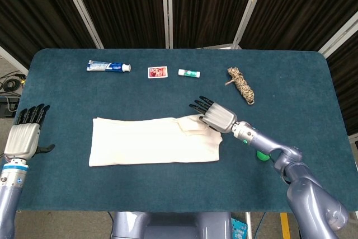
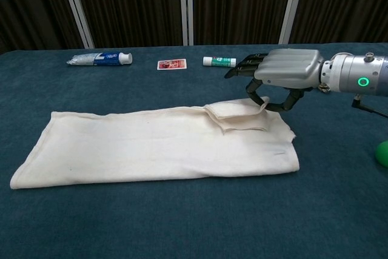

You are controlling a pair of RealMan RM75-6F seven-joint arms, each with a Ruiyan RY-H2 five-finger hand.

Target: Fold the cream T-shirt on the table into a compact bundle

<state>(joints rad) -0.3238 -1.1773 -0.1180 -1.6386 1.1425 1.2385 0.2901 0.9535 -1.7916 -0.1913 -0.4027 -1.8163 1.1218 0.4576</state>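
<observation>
The cream T-shirt (image 1: 151, 141) (image 2: 151, 144) lies as a long flat strip across the middle of the blue table (image 1: 67, 82). At its right end a sleeve flap (image 1: 193, 124) (image 2: 239, 116) is doubled over onto the body. My right hand (image 1: 217, 117) (image 2: 285, 71) hovers low over that flap, palm down, and pinches its far edge between thumb and fingers, with the cloth tip lifted slightly. My left hand (image 1: 22, 135) hovers over the table's left edge, fingers spread, holding nothing; the chest view does not show it.
Along the far side lie a toothpaste tube (image 1: 109, 66) (image 2: 100, 59), a small red card (image 1: 157, 71) (image 2: 171, 63), a white and green tube (image 1: 189, 73) (image 2: 219, 61) and a coil of rope (image 1: 240, 85). A green object (image 1: 261, 154) (image 2: 382, 153) sits under my right forearm.
</observation>
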